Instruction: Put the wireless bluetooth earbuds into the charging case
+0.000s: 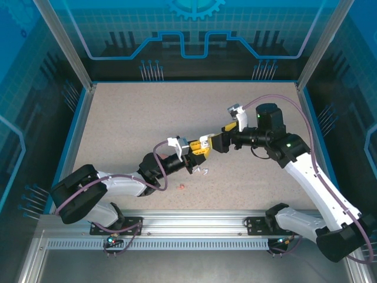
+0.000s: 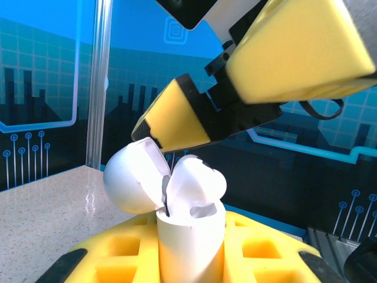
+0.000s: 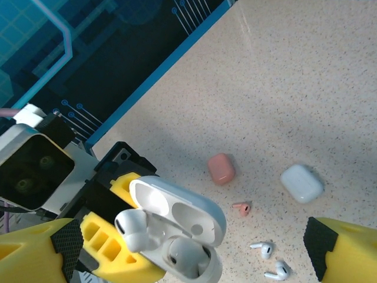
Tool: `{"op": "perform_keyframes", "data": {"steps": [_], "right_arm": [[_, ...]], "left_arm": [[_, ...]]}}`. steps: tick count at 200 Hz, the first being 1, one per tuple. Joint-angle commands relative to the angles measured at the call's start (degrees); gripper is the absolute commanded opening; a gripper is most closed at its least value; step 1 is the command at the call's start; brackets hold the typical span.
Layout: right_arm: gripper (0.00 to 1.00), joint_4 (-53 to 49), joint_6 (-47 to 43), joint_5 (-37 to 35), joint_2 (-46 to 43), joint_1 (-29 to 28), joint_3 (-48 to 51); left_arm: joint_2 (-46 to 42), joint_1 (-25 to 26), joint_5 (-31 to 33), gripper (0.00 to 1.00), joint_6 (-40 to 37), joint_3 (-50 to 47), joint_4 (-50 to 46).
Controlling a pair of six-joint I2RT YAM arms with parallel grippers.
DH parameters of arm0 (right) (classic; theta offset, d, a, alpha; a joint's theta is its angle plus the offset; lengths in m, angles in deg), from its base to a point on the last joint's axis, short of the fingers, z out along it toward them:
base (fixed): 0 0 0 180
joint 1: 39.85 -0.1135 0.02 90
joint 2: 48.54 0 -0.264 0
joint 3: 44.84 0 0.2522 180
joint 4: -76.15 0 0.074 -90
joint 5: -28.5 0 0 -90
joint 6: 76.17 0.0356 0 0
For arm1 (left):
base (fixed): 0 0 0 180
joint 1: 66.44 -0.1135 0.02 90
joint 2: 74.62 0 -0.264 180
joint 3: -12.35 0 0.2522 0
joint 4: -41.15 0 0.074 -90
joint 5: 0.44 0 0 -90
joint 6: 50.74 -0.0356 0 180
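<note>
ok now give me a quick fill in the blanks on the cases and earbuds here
1. The left gripper has its jaws shut on a white charging case whose lid is ___.
2. The right gripper has ___ in its jaws.
3. The closed case beside the closed white case is ___.
4. Loose white earbuds on the table: ___.
Missing: open; nothing; pink; two

Left arm (image 1: 118, 184), right arm (image 1: 321, 180): white shells, black joints, black bases. Purple cables (image 1: 271, 97) loop along both. Jaws yellow, square recesses in the faces, black tip pads. White camera block (image 1: 175, 142) at each wrist. Green light (image 1: 288, 143) on right arm.
</note>
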Motion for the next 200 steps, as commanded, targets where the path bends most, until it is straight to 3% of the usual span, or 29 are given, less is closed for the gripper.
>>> {"op": "perform_keyframes", "data": {"steps": [1, 101, 123, 155, 200], "right_arm": [[1.00, -0.1, -0.9, 1.7, 0.9, -0.8, 1.0], [1.00, -1.6, -2.1, -2.5, 3.4, -1.8, 1.8], [1.00, -1.7, -2.5, -0.7, 2.1, -1.4, 0.9], [1.00, 3.3, 1.9, 8.0, 0.0, 0.9, 2.7], [1.00, 1.1, 1.3, 7.2, 0.5, 0.5, 3.2]], "left_arm": [[-0.7, -0.6, -1.9, 0.00, 1.6, 1.7, 3.5], [-0.2, -0.5, -1.4, 0.00, 1.4, 2.0, 3.1], [-0.1, -0.5, -1.3, 0.00, 1.3, 1.9, 3.2], [0.2, -0.5, -1.4, 0.00, 1.4, 2.0, 3.4], [0.2, -0.6, -1.4, 0.00, 1.5, 2.2, 3.4]]}}
